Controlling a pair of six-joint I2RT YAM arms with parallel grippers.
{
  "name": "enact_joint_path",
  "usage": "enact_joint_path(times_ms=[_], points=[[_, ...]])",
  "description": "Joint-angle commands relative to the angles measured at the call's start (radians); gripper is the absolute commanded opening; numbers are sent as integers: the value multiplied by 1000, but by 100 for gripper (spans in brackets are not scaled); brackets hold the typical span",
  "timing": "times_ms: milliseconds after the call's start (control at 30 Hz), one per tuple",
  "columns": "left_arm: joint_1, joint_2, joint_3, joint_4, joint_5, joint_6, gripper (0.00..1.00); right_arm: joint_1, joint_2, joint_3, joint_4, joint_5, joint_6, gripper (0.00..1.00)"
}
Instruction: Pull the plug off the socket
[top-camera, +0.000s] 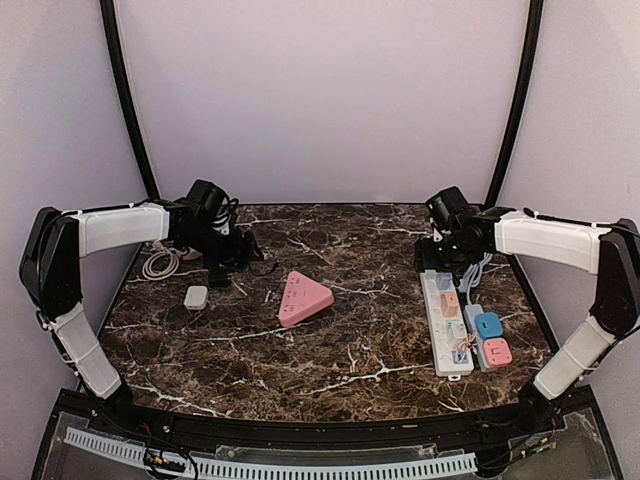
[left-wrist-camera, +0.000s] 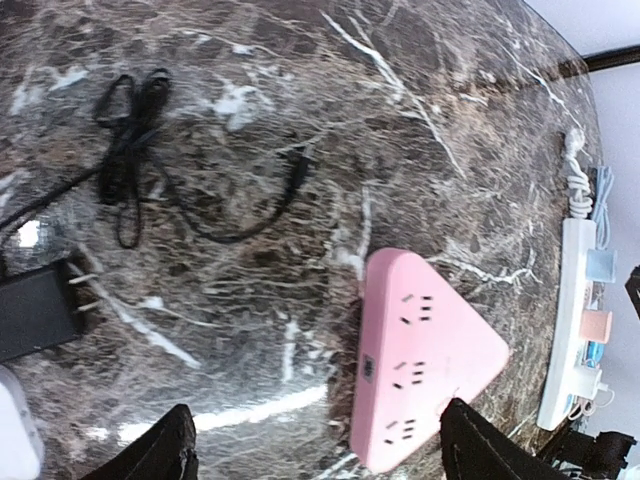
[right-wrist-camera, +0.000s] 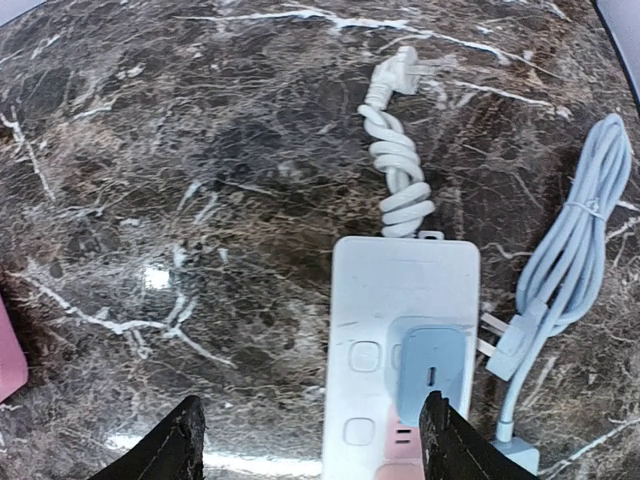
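Note:
A white power strip (top-camera: 446, 322) lies at the right of the marble table, with a light blue plug (top-camera: 443, 282) and a salmon plug (top-camera: 450, 299) seated in it. In the right wrist view the strip (right-wrist-camera: 400, 290) and the light blue plug (right-wrist-camera: 432, 365) lie just ahead of my open, empty right gripper (right-wrist-camera: 310, 450), with the plug by its right finger. My right gripper (top-camera: 448, 258) hovers over the strip's far end. My left gripper (top-camera: 235, 255) is open and empty at the back left. The left wrist view has a pink triangular socket (left-wrist-camera: 430, 350) with no plugs, by its right fingertip.
A blue adapter (top-camera: 488, 325) and a red one (top-camera: 497, 351) sit right of the strip. The strip's knotted white cord (right-wrist-camera: 400, 170) and a light blue cable (right-wrist-camera: 570, 250) lie beyond it. A black adapter (left-wrist-camera: 35, 310) with its cable (left-wrist-camera: 130, 150), a small white charger (top-camera: 196, 296) and a coiled white cable (top-camera: 160, 264) lie at the left.

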Motion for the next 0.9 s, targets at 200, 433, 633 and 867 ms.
enact_joint_path(times_ms=[200, 433, 633, 867], points=[[-275, 54, 118, -1, 43, -84, 83, -86, 44, -27, -18, 69, -59, 70], [-392, 79, 104, -25, 34, -104, 78, -117, 109, -15, 29, 38, -110, 64], [-436, 75, 21, -27, 16, -132, 67, -125, 178, 20, 32, 14, -138, 54], [-441, 84, -23, 4, -20, -178, 61, -124, 190, 16, 38, -16, -135, 35]])
